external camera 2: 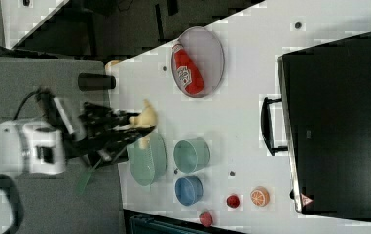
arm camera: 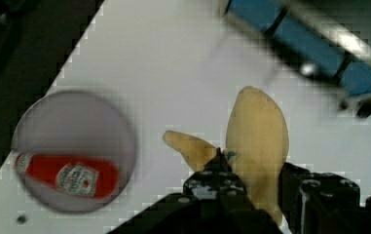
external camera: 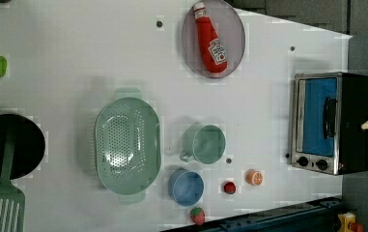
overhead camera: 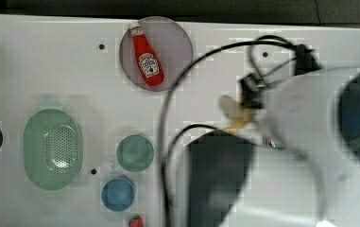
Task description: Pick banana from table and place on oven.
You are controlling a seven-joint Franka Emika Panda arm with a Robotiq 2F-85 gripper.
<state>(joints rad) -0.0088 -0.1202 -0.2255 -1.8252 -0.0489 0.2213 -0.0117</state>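
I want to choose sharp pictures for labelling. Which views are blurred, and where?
Top view: the arm is smeared and the banana is soft. Wrist view: the plate and ketchup bottle are smeared. Left view: the oven is fairly crisp.

We see the flat white tabletop [overhead camera: 50,66] from above in the top view, left view and right view; all share the round grey plate [overhead camera: 177,42]; the wrist view sits close.
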